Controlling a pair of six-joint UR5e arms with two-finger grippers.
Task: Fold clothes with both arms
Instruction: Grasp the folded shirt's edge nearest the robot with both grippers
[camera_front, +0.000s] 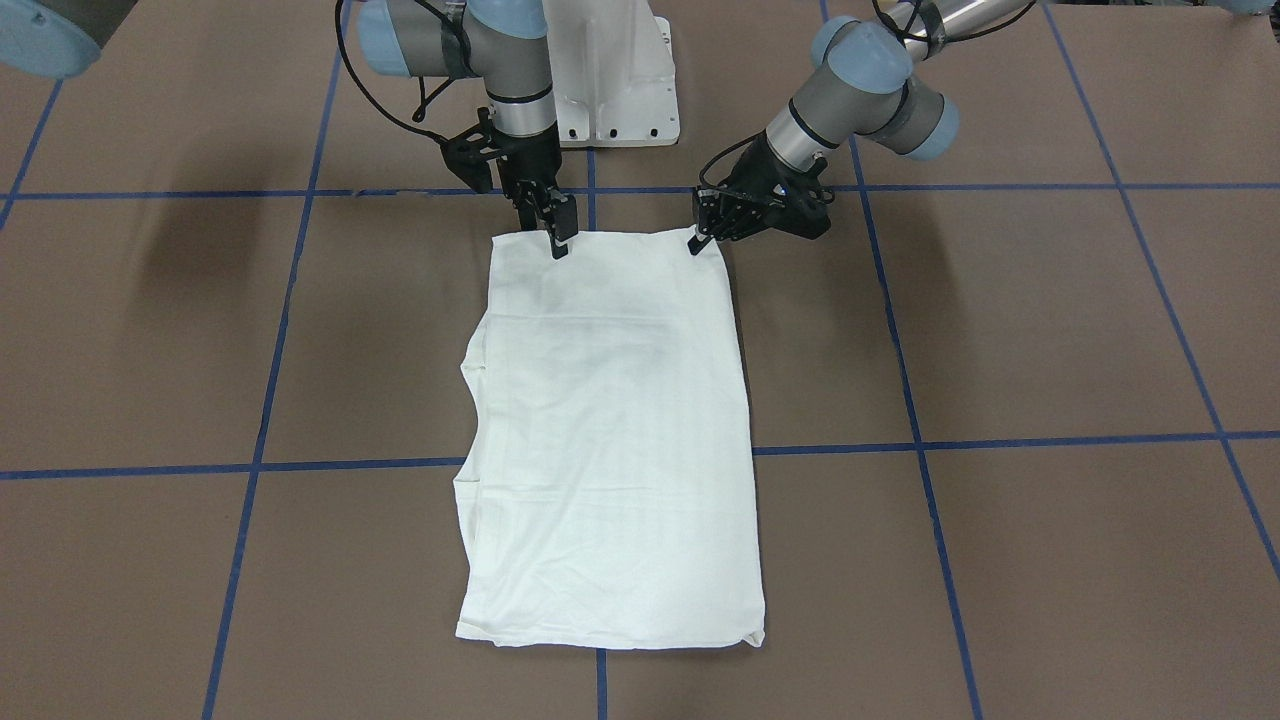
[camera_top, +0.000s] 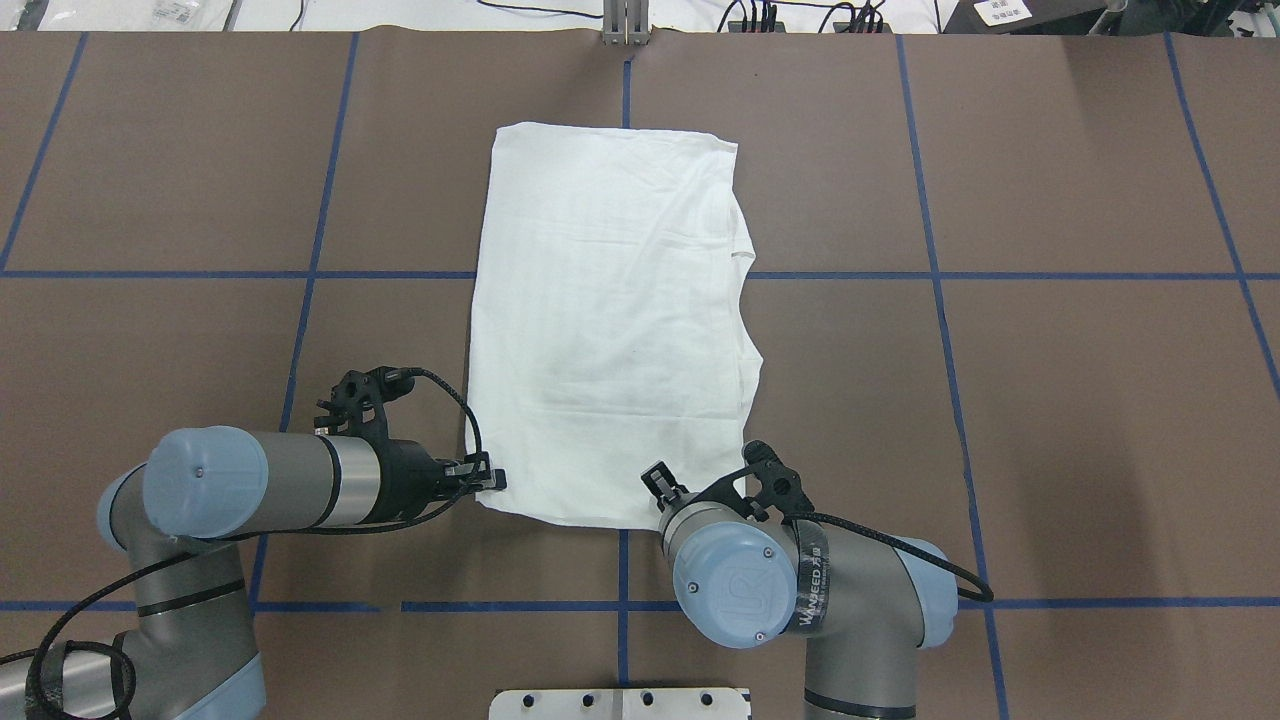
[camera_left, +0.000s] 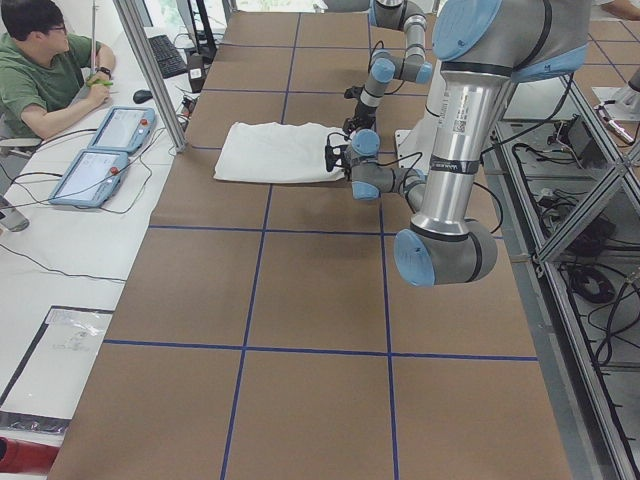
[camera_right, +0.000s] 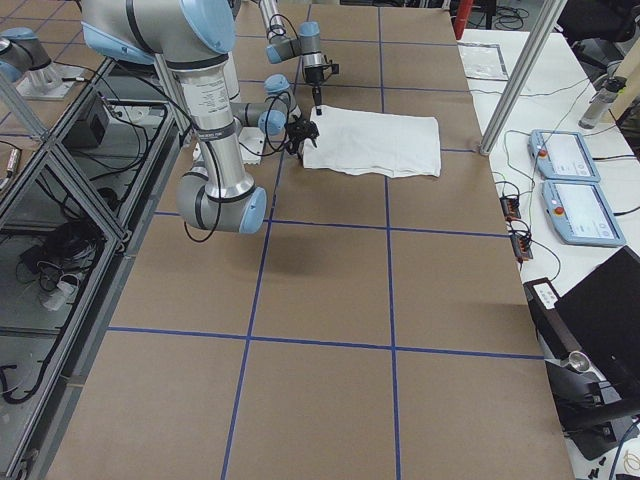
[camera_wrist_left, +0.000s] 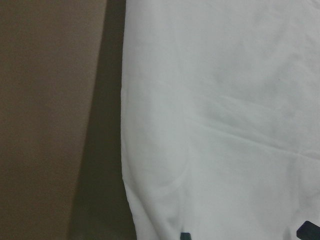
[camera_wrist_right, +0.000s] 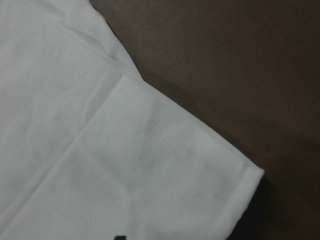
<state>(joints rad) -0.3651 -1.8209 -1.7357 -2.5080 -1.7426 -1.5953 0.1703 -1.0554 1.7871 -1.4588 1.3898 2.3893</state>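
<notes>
The white shirt (camera_front: 610, 440) lies flat on the brown table, folded into a long rectangle running away from the robot's base; no text or collar shows. My left gripper (camera_front: 700, 240) sits low at the near corner of the shirt (camera_top: 610, 320) on my left side. Its two fingertips (camera_wrist_left: 185, 235) are closed on the cloth. My right gripper (camera_front: 560, 240) stands upright at the other near corner, open. One dark fingertip (camera_wrist_right: 119, 237) shows above the hemmed corner (camera_wrist_right: 250, 175). In the overhead view its fingers show past the wrist.
The white pedestal base (camera_front: 615, 90) stands just behind the shirt's near edge. Blue tape lines (camera_front: 600, 455) grid the table. A person (camera_left: 40, 75) sits at a side bench with two tablets (camera_left: 100, 150) beyond the shirt's far end. Metal frame posts (camera_left: 150, 70) rise there.
</notes>
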